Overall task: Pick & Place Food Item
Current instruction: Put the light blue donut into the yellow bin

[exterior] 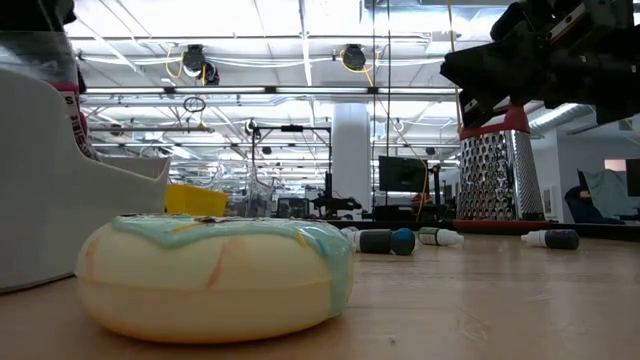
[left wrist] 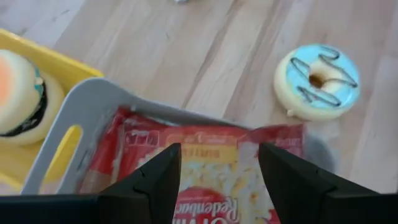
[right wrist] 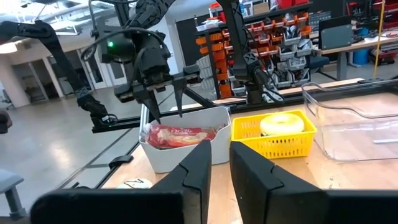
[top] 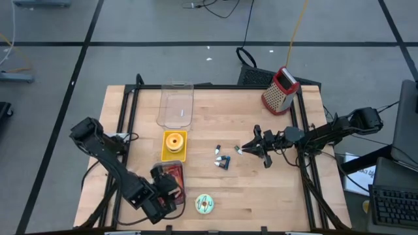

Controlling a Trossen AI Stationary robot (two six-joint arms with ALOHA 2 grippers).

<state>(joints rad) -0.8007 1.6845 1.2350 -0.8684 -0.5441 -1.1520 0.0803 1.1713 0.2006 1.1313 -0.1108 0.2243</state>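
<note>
A red popcorn bag (left wrist: 205,168) lies flat in a white bin (top: 171,185) near the table's near edge. My left gripper (left wrist: 219,167) hangs over it, open, with a finger on either side of the bag's middle; the right wrist view shows my left gripper (right wrist: 165,109) above the bin's rim, clear of the bag (right wrist: 177,134). A blue-iced donut (top: 205,204) sits on the table right of the bin. A yellow basket (top: 174,155) holds a round bun-like food item (top: 174,141). My right gripper (top: 245,149) waits mid-table, open by a narrow gap (right wrist: 221,158).
A clear plastic container (top: 176,104) stands at the far side, behind the yellow basket. Small bottles (top: 223,160) lie just left of my right gripper. A red-handled grater (top: 281,90) stands at the far right corner. Bare wood shows in the table's near right part.
</note>
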